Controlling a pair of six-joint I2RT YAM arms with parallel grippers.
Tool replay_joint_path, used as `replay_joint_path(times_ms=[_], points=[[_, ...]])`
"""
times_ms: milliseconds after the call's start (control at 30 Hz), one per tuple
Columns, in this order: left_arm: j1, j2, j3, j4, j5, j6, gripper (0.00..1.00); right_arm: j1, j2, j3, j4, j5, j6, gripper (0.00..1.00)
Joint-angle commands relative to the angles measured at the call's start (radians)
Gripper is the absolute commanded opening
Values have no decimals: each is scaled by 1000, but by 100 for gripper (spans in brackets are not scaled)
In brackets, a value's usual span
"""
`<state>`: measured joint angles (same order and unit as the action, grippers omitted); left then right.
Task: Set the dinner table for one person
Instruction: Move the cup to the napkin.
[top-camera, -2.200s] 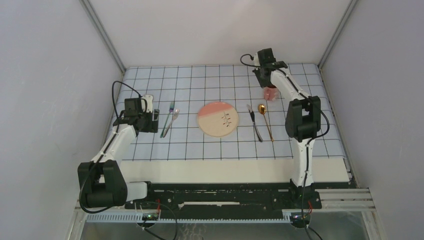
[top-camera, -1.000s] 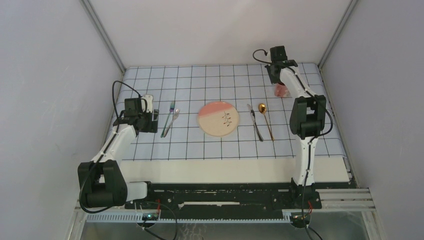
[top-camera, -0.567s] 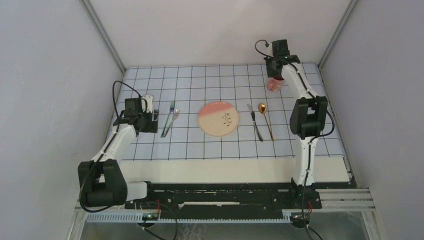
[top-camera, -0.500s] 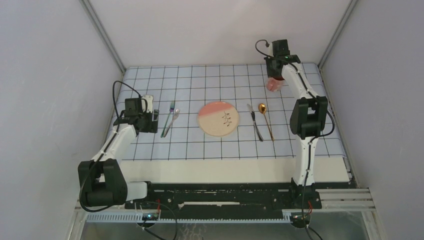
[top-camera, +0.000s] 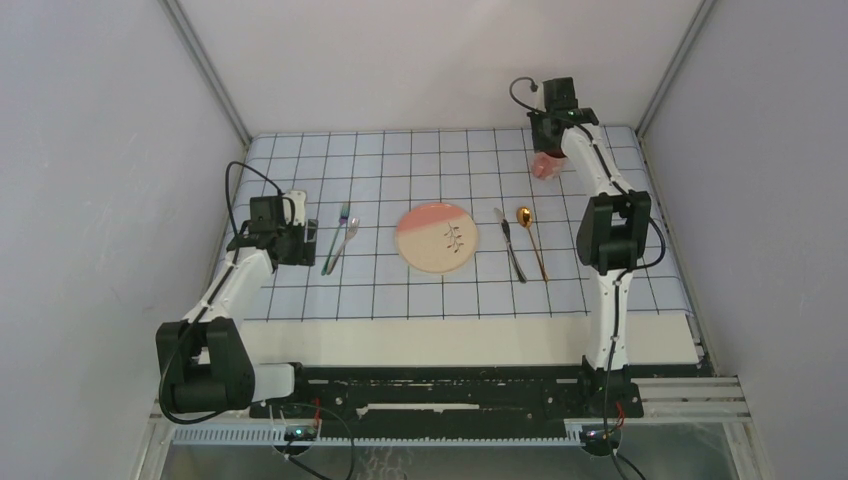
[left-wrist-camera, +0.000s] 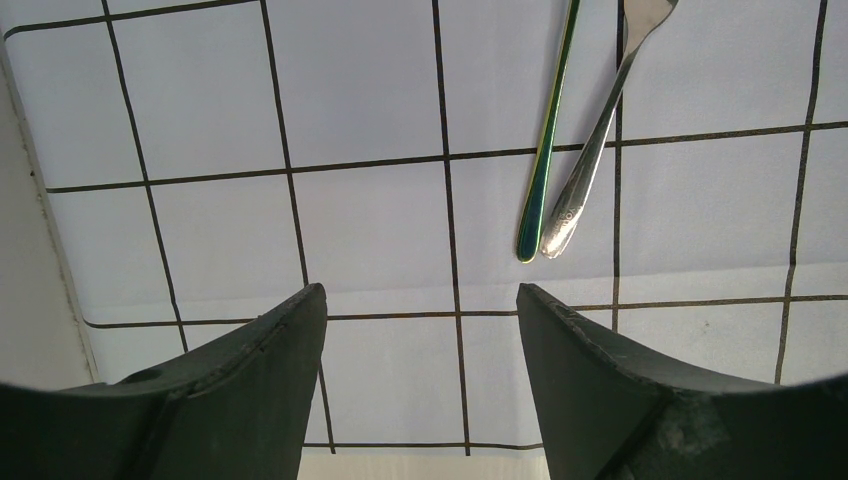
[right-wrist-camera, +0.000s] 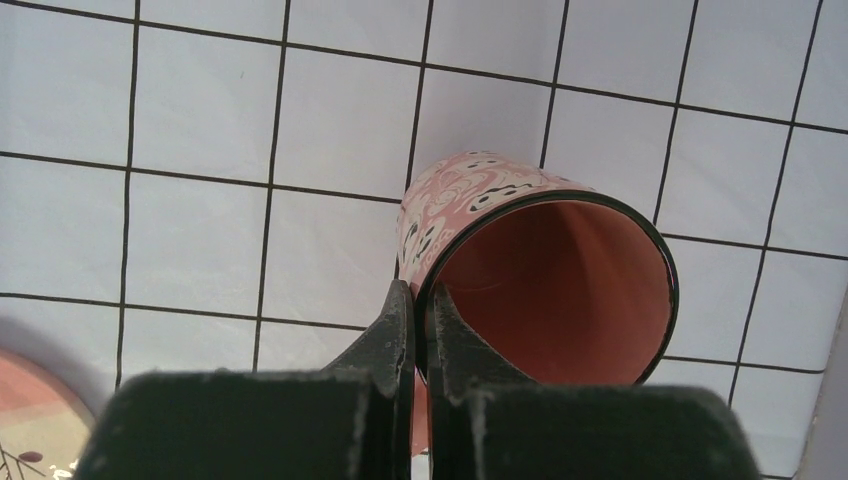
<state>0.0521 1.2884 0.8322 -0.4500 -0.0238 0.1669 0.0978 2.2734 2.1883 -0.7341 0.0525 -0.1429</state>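
Cup carried a little back at the right of the setting, close to done.

The cream desk lies under the gridded cloth, with the plate at the centre. In the last two seconds the pink cup has moved a little farther back, behind the spoon — its spot, I judge, ready for release. My right claw pinches its wall; my left claw hangs spread near the forks.

Bright, even, diffuse light; shadows faint. Cloth grid and cup sharp in wrist views; fingers close to lens look slightly soft, dark.
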Motion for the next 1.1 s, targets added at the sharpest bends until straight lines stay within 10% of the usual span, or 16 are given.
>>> replay_joint_path(times_ms=[0, 433, 667, 1067], points=[[3, -12, -21, 27, -10, 22, 75, 2, -3, 77, 70, 24, -16, 0], [2, -16, -21, 24, -7, 23, 75, 35, 38, 92, 41, 46, -48, 1], [2, -6, -18, 22, 15, 27, 75, 39, 31, 120, 9, 35, -34, 44], [-17, -33, -15, 14, 75, 48, 75, 79, -99, 150, -33, 27, -31, 50]])
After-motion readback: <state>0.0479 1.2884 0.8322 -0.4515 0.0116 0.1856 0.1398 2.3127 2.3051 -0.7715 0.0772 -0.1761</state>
